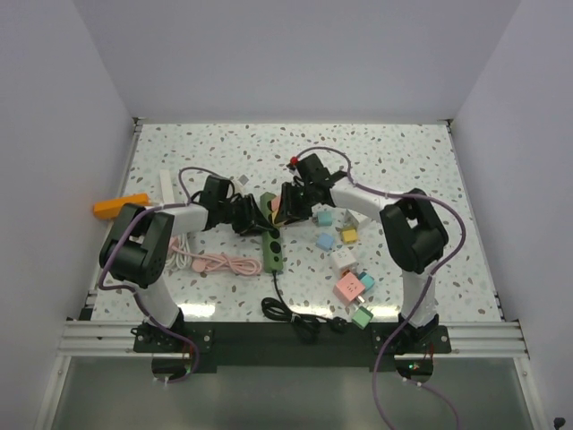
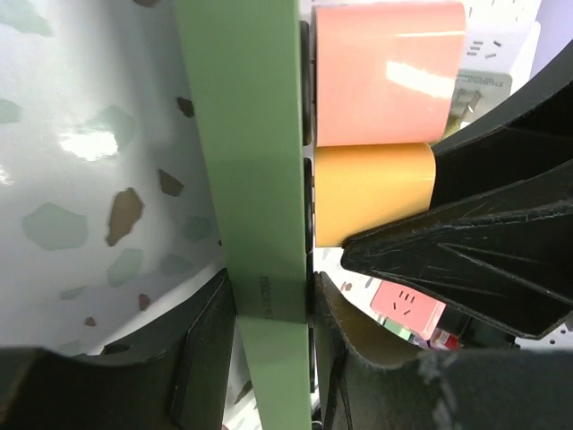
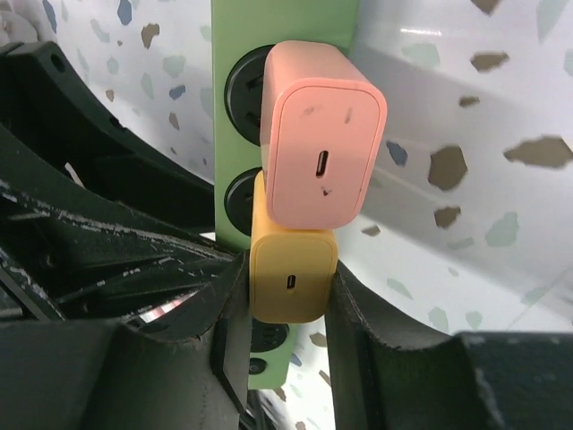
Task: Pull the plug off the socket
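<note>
Right wrist: right gripper (image 3: 288,300) pinches yellow plug (image 3: 291,269), seated at 6 o'clock of pink plug (image 3: 322,152); left gripper (image 2: 269,309) clamps green strip (image 2: 246,134); unplugging pending

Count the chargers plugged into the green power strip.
2. The pink charger and the yellow charger sit side by side, touching, in the power strip; the right claw grips the yellow one. Others may be hidden under the arms.
</note>
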Available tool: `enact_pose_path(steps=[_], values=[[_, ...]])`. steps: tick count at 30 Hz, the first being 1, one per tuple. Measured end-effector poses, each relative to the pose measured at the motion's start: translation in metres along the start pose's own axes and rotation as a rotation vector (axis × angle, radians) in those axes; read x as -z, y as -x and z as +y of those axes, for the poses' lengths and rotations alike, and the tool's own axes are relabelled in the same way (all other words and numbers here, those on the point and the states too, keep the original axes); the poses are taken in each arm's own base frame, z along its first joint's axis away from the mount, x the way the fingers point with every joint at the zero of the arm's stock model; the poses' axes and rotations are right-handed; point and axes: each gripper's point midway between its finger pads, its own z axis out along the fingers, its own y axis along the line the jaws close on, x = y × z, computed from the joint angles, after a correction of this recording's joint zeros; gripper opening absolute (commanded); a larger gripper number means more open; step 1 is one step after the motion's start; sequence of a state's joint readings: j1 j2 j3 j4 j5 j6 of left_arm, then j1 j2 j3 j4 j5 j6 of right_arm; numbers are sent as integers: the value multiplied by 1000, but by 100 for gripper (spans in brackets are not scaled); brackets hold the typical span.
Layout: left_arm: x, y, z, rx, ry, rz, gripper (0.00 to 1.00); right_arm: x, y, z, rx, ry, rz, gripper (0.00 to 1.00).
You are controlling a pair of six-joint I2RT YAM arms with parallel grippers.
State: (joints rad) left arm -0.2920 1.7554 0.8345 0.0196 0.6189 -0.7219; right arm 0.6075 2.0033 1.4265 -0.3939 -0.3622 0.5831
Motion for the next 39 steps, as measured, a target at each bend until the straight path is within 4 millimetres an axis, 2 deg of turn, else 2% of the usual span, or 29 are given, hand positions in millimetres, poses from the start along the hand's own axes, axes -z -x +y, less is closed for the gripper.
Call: enact_pose_path(steps=[5, 9, 16, 17, 19, 20, 24, 27, 29, 32, 33, 35, 36, 39], values=[[-4, -10, -18, -40, -62, 38, 0, 31, -10, -9, -28, 20, -22, 0], [-5, -9, -35, -84, -127, 44, 0, 54, -10, -10, -19, 32, -49, 0], [-5, -10, -39, -91, -143, 50, 0, 61, -14, -13, -19, 59, -43, 0], [-6, -9, -35, -95, -124, 42, 0, 63, -14, -13, -14, 59, -44, 0], [-7, -5, -9, -29, -29, 16, 0, 79, -14, -19, -23, 51, -55, 0], [-5, -4, -4, -2, -25, 17, 0, 87, -12, -22, -29, 51, -68, 0], [-1, 2, -1, 14, -11, -5, 0, 112, -1, -20, -24, 65, -132, 0], [-1, 3, 0, 14, -5, -8, 0, 120, -4, -18, -8, 56, -142, 0], [-1, 3, 0, 14, -4, -9, 0, 122, -8, -25, -7, 9, -141, 0], [-1, 3, 0, 14, -4, -8, 0, 123, -15, -48, -29, -107, -128, 0], [-1, 3, 0, 14, -4, -8, 0, 123, -18, -57, -38, -151, -122, 4], [-1, 3, 0, 14, -3, -9, 0, 125, -24, -72, -53, -225, -111, 23], [-1, 3, 0, 15, -2, -9, 0, 126, -28, -79, -60, -256, -103, 45], [-1, 3, 0, 15, -2, -9, 0, 126, -39, -90, -66, -300, -69, 69]])
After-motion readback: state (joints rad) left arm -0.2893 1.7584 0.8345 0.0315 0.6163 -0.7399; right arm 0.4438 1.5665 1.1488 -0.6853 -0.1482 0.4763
